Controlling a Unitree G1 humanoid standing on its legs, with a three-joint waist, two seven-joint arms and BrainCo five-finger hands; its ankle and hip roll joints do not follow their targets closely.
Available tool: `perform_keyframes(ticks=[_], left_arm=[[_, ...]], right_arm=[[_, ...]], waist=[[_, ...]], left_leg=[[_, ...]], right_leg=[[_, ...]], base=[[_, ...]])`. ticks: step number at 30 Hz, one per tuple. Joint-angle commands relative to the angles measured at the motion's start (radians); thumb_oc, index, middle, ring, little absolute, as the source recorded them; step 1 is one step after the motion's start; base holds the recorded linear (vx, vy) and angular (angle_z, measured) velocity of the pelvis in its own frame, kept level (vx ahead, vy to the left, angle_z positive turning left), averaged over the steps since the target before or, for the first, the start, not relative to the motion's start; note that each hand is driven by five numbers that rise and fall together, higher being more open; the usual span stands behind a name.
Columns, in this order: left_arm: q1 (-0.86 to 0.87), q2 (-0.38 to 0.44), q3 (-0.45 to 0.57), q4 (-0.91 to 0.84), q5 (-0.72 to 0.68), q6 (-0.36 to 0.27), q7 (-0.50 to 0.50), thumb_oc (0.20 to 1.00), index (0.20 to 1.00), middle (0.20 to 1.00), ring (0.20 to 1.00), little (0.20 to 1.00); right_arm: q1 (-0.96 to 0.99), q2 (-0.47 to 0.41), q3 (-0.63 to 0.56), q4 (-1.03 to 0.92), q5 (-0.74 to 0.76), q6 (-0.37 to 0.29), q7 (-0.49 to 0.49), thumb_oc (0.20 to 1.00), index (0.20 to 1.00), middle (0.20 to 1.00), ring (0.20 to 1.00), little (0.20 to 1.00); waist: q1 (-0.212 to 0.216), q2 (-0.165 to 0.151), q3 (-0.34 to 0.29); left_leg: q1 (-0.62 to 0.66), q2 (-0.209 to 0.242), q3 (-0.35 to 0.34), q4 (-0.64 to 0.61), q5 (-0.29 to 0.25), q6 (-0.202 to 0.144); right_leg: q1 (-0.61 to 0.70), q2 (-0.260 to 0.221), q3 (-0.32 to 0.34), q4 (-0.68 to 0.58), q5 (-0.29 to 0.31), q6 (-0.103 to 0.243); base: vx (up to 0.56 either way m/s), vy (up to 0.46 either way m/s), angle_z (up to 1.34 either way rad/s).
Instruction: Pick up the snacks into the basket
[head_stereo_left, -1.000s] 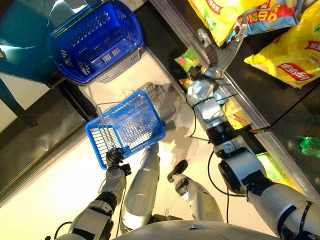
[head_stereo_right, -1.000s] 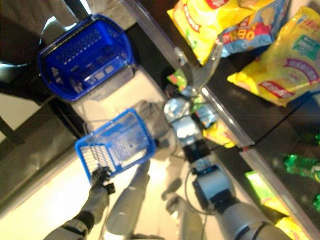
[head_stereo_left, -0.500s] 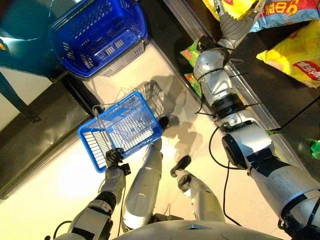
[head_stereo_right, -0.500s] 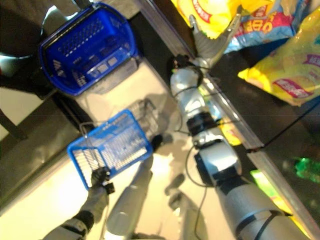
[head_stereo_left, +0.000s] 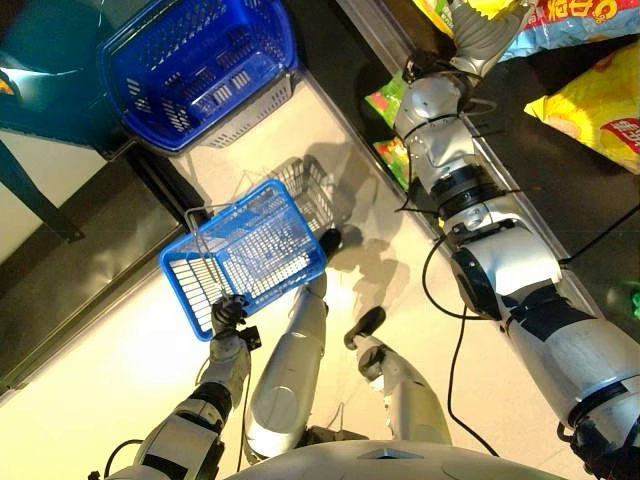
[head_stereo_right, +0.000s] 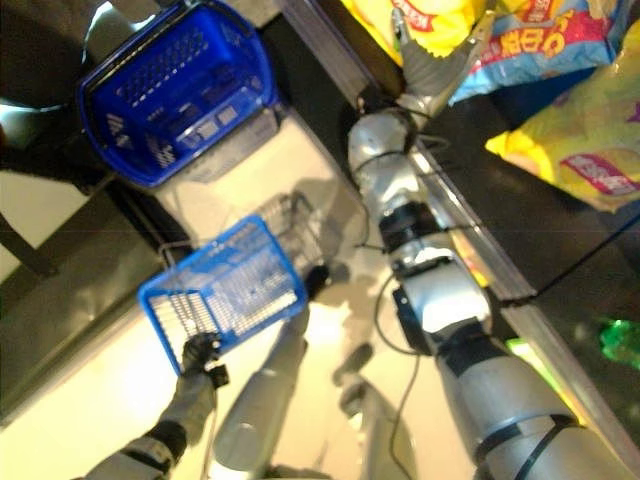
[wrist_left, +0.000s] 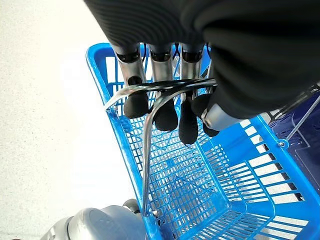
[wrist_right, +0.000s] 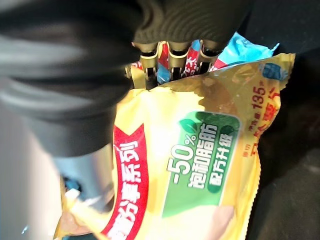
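A glossy yellow snack bag (wrist_right: 200, 165), crinkled, with a green panel and a red band, is lying on the dark shelf (head_stereo_left: 560, 170) beside a blue-and-red bag (head_stereo_right: 535, 40). My right hand (head_stereo_right: 432, 62) is reaching onto it, fingers (wrist_right: 172, 62) tucked behind its top edge; I cannot tell their grip. My left hand (head_stereo_left: 229, 314) is curling round the thin metal handles (wrist_left: 150, 125) of the light blue mesh basket (head_stereo_left: 245, 255), which is hanging above the pale floor (head_stereo_left: 110, 370). A darker blue basket (head_stereo_left: 195, 65) is sitting well apart, and another yellow bag (head_stereo_left: 595, 100) is lying nearby on the shelf.
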Motion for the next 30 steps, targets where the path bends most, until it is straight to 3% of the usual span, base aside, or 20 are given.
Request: perform_keyframes(ticks=[1,7,21,27,30], left_arm=[[-0.003,0.001,-0.018,0.035,-0.026,-0.007,0.003,0.200,0.200,0.200,0.200,0.200],[-0.003,0.012,-0.004,0.046,-0.047,-0.006,-0.005,0.200,0.200,0.200,0.200,0.200],[0.006,0.014,0.017,0.065,-0.072,-0.006,-0.014,0.200,0.200,0.200,0.200,0.200],[0.006,0.021,0.029,0.045,-0.077,-0.014,-0.012,0.200,0.200,0.200,0.200,0.200],[0.008,0.031,0.048,0.013,-0.075,-0.022,-0.009,0.200,0.200,0.200,0.200,0.200]], right_arm=[[-0.059,-0.070,0.034,0.000,0.057,-0.058,0.024,0.200,0.200,0.200,0.200,0.200],[-0.099,-0.078,0.070,0.078,0.138,-0.082,0.082,0.200,0.200,0.200,0.200,0.200],[-0.090,-0.052,0.082,0.070,0.156,-0.093,0.096,0.200,0.200,0.200,0.200,0.200],[-0.051,-0.052,0.068,-0.016,0.144,-0.106,0.086,0.200,0.200,0.200,0.200,0.200],[0.011,-0.033,0.055,-0.168,0.114,-0.126,0.087,0.200,0.200,0.200,0.200,0.200]], waist=[[-0.003,0.012,0.032],[-0.003,0.004,0.033],[-0.014,-0.002,0.032],[-0.015,0.004,0.031],[-0.017,0.005,0.030]], left_leg=[[0.069,-0.027,0.079,0.035,-0.106,0.039],[0.066,-0.024,0.077,0.038,-0.108,0.040],[0.084,-0.015,0.078,0.035,-0.108,0.039],[0.089,-0.016,0.076,0.040,-0.108,0.038],[0.094,-0.017,0.077,0.047,-0.110,0.039]], right_leg=[[-0.061,-0.041,0.032,-0.048,0.238,0.062],[-0.065,-0.038,0.036,-0.045,0.238,0.060],[-0.067,-0.035,0.040,-0.031,0.234,0.057],[-0.067,-0.039,0.040,-0.015,0.230,0.056],[-0.066,-0.040,0.041,0.001,0.226,0.054]], base=[[0.00,0.000,0.00],[0.00,0.000,0.00],[0.00,0.000,0.00],[-0.02,0.001,-0.01],[-0.02,-0.003,-0.01]])
